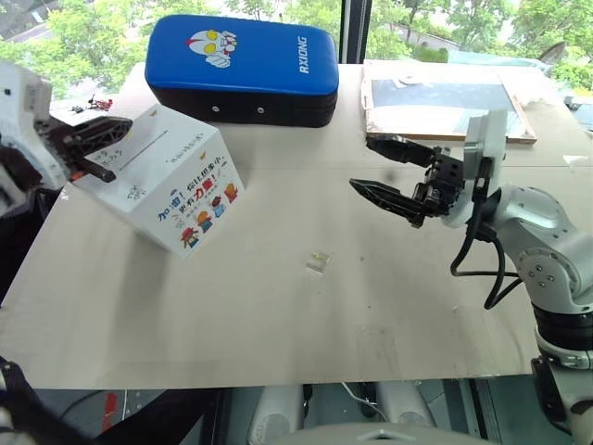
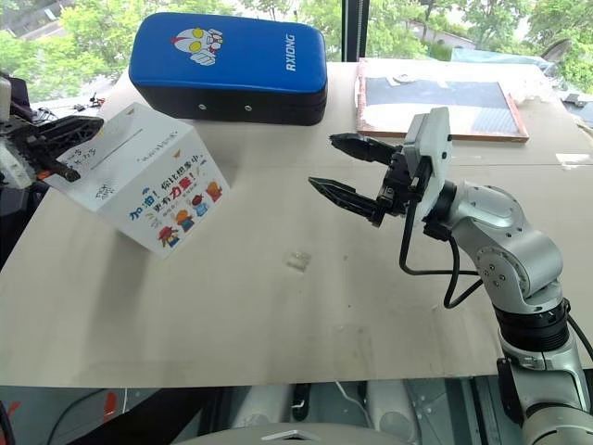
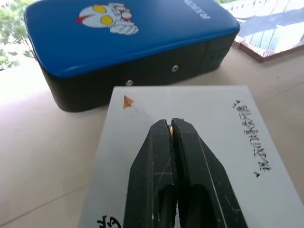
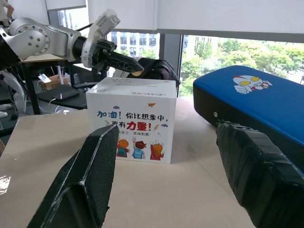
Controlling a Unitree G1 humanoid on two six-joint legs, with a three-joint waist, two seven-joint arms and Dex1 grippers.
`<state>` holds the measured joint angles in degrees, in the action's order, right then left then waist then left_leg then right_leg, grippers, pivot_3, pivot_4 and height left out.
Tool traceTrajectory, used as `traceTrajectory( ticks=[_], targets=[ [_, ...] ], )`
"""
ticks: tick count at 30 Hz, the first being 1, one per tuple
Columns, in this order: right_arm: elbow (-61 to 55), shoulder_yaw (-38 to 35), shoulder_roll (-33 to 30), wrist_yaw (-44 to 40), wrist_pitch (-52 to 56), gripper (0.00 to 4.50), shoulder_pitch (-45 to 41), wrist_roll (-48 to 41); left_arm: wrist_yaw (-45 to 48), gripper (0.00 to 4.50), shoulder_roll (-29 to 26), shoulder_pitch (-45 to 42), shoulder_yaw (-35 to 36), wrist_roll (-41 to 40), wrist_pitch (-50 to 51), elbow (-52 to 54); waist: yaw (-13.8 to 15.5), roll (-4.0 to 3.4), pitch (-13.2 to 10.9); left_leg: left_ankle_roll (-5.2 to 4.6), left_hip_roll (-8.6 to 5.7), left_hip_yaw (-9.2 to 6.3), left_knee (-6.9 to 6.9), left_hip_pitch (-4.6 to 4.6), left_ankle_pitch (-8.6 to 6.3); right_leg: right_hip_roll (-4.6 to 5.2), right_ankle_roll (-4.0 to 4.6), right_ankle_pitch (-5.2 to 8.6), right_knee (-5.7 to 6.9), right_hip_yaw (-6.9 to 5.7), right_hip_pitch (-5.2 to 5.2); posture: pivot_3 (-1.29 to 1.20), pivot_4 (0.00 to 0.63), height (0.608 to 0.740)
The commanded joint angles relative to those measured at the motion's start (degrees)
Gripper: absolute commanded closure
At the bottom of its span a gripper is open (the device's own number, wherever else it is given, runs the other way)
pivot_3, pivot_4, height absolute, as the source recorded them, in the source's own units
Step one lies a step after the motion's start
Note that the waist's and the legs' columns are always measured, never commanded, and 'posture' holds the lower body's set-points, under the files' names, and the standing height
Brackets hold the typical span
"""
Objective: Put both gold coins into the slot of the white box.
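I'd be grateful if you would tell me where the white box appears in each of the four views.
Left eye view: white box, left of centre.
Right eye view: left of centre.
Left wrist view: its white face under the left gripper.
Right wrist view: centre.
Shared landmark: the blue padded case beside the box.

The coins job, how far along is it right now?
In hand: the left gripper pinches one gold coin above the white box. The right gripper is open and empty. Left: dropping it through the slot. I can't see the other coin, so I can't tell if it's in.
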<state>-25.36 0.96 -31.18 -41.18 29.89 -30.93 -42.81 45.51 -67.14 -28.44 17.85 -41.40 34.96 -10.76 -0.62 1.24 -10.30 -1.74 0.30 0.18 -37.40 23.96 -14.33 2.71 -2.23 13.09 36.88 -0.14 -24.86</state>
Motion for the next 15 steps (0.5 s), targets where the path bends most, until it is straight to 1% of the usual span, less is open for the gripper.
traceTrajectory(
  ticks=[1, 6, 11, 15],
  targets=[
    [-1.8, -1.1, 0.1, -0.4, -0.3, 1.03, -0.4, 0.0, 4.2, 4.50, -0.3, -0.7, -0.2, 1.7, 0.7, 0.1, 0.0, 0.00, 0.0, 0.00, 0.00, -0.01, -0.01, 0.00, 0.00, -0.01, 0.00, 0.00, 0.03, 0.00, 0.00, 0.00, 0.150, 0.740],
    [-1.9, -1.1, 0.3, -0.4, -0.3, 1.03, -0.2, 0.0, 4.9, 4.50, 0.2, -2.1, -2.8, 7.5, -0.4, -4.3, -0.1, 0.00, 0.0, -0.01, 0.00, 0.00, -0.04, -0.07, -0.01, -0.03, 0.00, 0.00, 0.13, 0.01, 0.01, 0.00, 0.150, 0.740],
    [-2.1, -1.0, 0.6, -0.3, -0.3, 1.03, -0.1, 0.0, 5.9, 4.50, 0.3, -2.5, -4.5, 12.9, -3.2, -8.4, -0.2, 0.00, 0.0, -0.23, 0.01, 0.03, -0.11, -0.19, -0.13, -0.04, 0.00, 0.00, 0.38, 0.04, 0.01, 0.00, 0.150, 0.740],
    [-2.3, -0.9, 0.9, -0.2, -0.3, 1.03, 0.2, 0.1, 6.8, 4.50, 0.9, -3.0, -4.1, 14.0, -3.9, -10.1, -0.7, 0.00, 0.0, -0.26, 0.03, 0.13, -0.25, -0.37, -0.14, -0.08, 0.01, 0.01, 0.84, 0.18, 0.00, 0.00, 0.150, 0.740]
  ],
)
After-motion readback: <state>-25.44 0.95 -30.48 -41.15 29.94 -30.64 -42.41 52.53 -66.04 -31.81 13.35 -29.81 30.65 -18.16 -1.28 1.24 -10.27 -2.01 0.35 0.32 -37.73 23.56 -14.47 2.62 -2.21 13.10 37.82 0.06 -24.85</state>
